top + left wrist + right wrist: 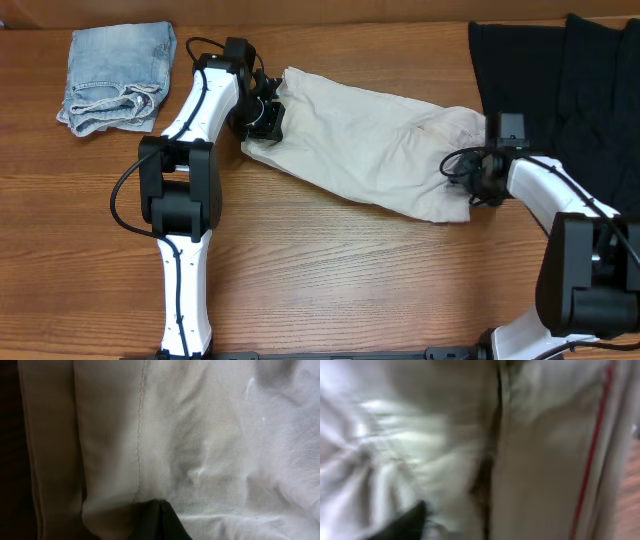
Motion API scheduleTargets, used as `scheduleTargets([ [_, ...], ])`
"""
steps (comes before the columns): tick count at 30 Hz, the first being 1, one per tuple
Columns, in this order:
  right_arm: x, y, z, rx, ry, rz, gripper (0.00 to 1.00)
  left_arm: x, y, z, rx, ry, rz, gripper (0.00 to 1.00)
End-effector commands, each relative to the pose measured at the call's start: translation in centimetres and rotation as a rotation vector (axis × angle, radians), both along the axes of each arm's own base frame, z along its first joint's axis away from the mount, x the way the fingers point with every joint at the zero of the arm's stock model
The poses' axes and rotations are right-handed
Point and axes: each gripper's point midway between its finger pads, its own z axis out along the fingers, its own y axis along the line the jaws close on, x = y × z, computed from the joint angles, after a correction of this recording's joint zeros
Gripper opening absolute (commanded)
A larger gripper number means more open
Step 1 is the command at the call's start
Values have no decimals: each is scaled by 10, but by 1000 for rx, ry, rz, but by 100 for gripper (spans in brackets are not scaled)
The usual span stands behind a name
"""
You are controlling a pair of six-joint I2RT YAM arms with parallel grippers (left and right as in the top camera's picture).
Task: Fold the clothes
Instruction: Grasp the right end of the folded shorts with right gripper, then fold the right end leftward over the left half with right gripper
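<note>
The clothes, a pale cream pair of shorts [370, 145], lie spread slantwise across the middle of the table. At their left end my left gripper [262, 118] is down on the cloth. In the left wrist view its dark fingers [161, 522] are pressed together, with a stitched seam and folds of the shorts [210, 450] running into their tip. My right gripper [478, 178] is at the shorts' bunched right end. The blurred right wrist view shows one dark finger [409, 521] far to the left, cream cloth [540, 460] with a red stripe filling the frame, and the other finger hidden.
A folded light-blue denim garment [115, 75] lies at the back left. Large black garments [560, 90] cover the back right corner, just behind my right arm. The wooden table [350, 280] runs bare along the front.
</note>
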Motion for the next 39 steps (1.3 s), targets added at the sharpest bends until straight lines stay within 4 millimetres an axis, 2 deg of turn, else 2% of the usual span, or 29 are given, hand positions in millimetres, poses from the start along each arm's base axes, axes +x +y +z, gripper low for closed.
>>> scheduleTargets([
  [1,-26,14,-30,56,85,-85,5,-6,17,-22,101,40,19,4],
  [5,-17,23,-27,135,50,-99,4,-10,20,-23,114,62,38,4],
  [6,-12,24,-22,186,34,-103,4,-12,31,-24,160,97,117,4],
  [8,-2,28,-11,277,-3,-47,4,-17,36,-24,154,140,170,4],
  [9,8,34,7,383,-50,42,4,-21,33,-21,114,171,193,4],
  [10,10,33,17,429,-65,78,4,-27,19,-15,24,211,190,4],
  [14,12,30,53,527,-99,205,4,-37,3,-10,-29,256,175,4],
  [15,12,30,58,531,-106,223,4,-38,1,-10,-26,256,170,4],
  [18,15,31,99,517,-146,292,4,-39,-6,-10,-24,257,165,4],
  [19,18,33,120,517,-177,306,4,-40,-8,-10,-23,261,168,4],
  [20,20,35,130,516,-194,315,4,-40,-9,-10,-26,263,166,4],
  [21,22,39,150,503,-231,337,4,-41,-10,-10,-25,264,163,4],
  [24,24,55,187,466,-297,370,4,-41,-12,-10,-22,261,156,4],
  [25,25,63,194,440,-304,370,4,-41,-13,-10,-22,258,155,4],
  [27,28,77,197,380,-298,364,4,-40,-14,-11,-24,252,153,4],
  [31,39,107,181,216,-265,264,4,-38,-16,-11,-25,244,149,4],
  [34,55,152,174,150,-322,227,4,-37,-16,-11,-27,238,149,4],
  [39,79,220,164,233,-417,245,4,-37,-19,-11,-26,232,141,4],
])
